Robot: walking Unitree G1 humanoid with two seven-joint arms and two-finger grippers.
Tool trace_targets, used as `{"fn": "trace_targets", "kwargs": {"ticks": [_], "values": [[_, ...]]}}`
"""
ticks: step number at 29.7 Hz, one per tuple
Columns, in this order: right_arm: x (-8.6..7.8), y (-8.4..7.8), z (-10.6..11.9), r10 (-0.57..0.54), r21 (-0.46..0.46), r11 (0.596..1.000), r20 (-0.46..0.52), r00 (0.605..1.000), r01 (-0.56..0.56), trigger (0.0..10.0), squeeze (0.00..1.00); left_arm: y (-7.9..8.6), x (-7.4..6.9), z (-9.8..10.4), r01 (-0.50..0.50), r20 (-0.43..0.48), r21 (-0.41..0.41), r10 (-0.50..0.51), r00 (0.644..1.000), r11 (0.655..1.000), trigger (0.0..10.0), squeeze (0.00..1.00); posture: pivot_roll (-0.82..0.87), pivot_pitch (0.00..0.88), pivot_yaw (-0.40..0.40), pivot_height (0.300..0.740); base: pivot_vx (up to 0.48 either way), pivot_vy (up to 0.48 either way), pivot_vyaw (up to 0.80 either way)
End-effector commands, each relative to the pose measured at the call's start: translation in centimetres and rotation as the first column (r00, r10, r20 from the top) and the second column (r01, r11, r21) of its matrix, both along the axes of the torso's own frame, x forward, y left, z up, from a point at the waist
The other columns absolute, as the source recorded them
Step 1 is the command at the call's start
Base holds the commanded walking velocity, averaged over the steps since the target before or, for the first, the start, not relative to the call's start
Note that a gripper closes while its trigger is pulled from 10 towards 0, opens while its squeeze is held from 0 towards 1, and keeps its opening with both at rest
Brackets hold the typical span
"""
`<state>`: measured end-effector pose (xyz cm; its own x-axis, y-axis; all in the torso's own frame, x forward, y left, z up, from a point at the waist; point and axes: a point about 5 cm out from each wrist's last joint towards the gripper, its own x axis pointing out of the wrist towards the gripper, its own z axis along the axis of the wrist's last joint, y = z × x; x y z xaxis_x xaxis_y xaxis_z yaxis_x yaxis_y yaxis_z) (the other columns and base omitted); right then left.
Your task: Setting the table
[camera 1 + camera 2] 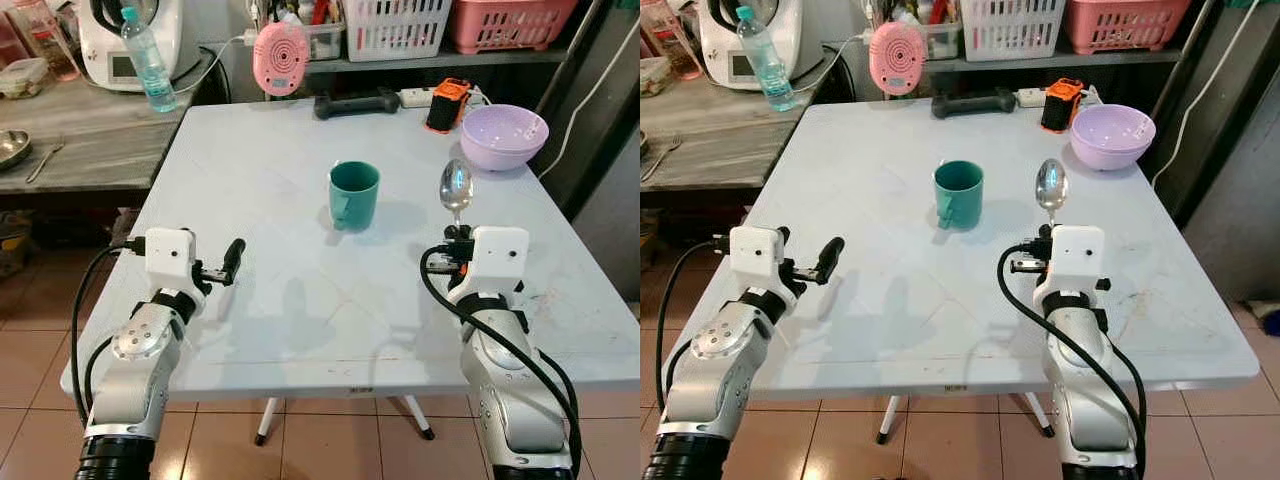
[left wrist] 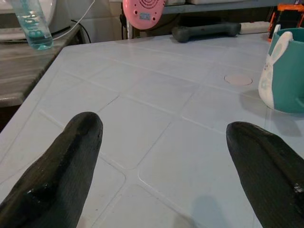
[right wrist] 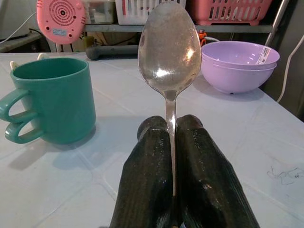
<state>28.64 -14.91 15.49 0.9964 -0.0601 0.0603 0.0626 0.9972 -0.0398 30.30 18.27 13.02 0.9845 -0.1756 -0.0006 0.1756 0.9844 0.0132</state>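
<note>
The spoon (image 3: 169, 52) was clamped by its handle in the right gripper (image 3: 172, 142), above the table (image 1: 300, 300), between the cup (image 1: 353, 195) and the bowl (image 1: 503, 135). The left gripper (image 2: 161, 156) was spread, carrying nothing. Best lowered level, beside the bowl, then released.

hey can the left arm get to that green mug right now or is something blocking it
Probably yes. The left gripper is open and holds nothing, and only bare table lies between it and the green mug. The right gripper holds the spoon, off to the side.

Left pincer (image 2: 161, 166) fingers spread wide; right pincer (image 3: 172, 137) fingers pressed together.
</note>
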Motion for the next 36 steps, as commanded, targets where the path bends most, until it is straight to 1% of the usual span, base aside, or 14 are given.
{"fn": "trace_targets", "kwargs": {"ticks": [1, 3, 10, 36], "values": [[0.17, 0.14, 0.44, 0.001, 0.004, 1.0, 0.023, 1.0, -0.001, 10.0, 0.0, 0.34, 0.24, 0.23, -0.015, 0.009, 0.0, 0.015, 1.0, 1.0, 10.0, 0.0, 0.03, 0.052, 0.058, 0.74, 0.0, 0.0, 0.0], [0.17, 0.09, 0.45, -0.001, 0.006, 1.0, 0.024, 1.0, 0.001, 10.0, 0.0, 0.33, 0.27, 0.24, -0.012, 0.009, 0.0, 0.012, 1.0, 1.0, 10.0, 0.0, 0.03, 0.054, 0.06, 0.74, 0.0, 0.0, 0.0], [0.12, -0.07, 0.28, -0.01, 0.006, 1.0, 0.021, 1.0, 0.01, 10.0, 0.0, 0.38, 0.51, 0.33, -0.007, 0.018, 0.007, 0.006, 1.0, 1.0, 10.0, 0.0, 0.03, 0.052, 0.064, 0.74, 0.0, 0.304, 0.0], [0.34, -0.15, 0.27, -0.024, 0.007, 1.0, 0.031, 0.999, 0.023, 10.0, 0.0, 0.39, 0.85, 0.55, 0.003, 0.026, 0.018, -0.003, 1.0, 1.0, 10.0, 0.0, 0.04, 0.038, 0.062, 0.74, 0.0, 0.371, 0.0]]}}
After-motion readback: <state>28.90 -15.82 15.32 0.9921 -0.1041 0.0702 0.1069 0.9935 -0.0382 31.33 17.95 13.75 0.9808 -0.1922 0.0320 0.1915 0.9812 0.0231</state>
